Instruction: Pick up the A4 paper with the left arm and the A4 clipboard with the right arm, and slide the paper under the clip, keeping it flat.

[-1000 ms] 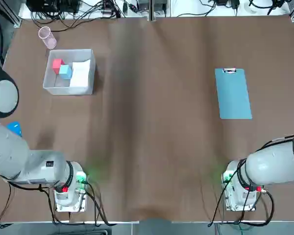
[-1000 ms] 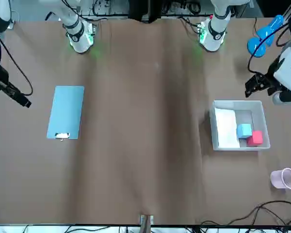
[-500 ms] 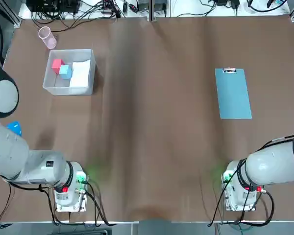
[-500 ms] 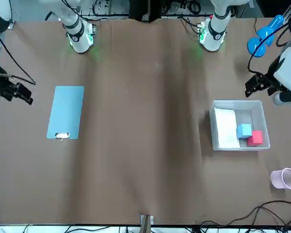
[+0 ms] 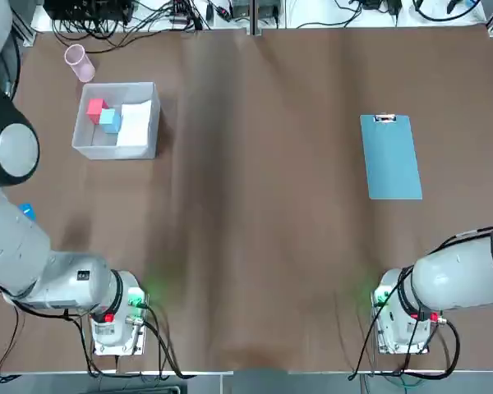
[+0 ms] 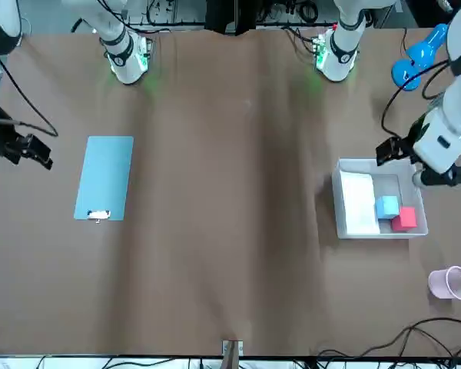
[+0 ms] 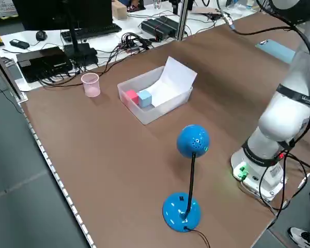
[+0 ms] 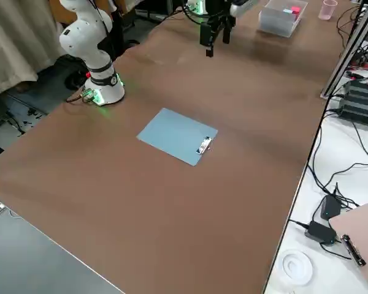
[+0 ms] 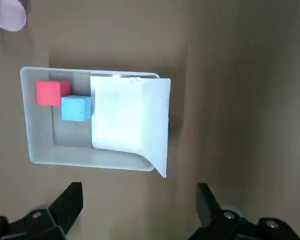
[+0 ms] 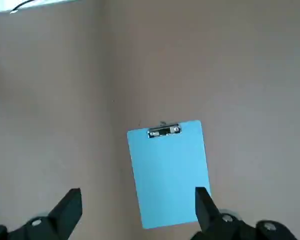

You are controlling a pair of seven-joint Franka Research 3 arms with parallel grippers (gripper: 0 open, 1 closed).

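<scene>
brown table (image 10: 65,125); blue clipboard (image 10: 170,175) lies ahead of the right end effector (image 10: 139,202), spread wide; left end effector (image 9: 140,200) wide, near paper (image 9: 127,117)

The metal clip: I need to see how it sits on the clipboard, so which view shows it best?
The right wrist view: the clip appears largest there, on the board's short edge. Top, front and right side views show it smaller; left side view shows it tiny, and left wrist view doesn't show it.
</scene>
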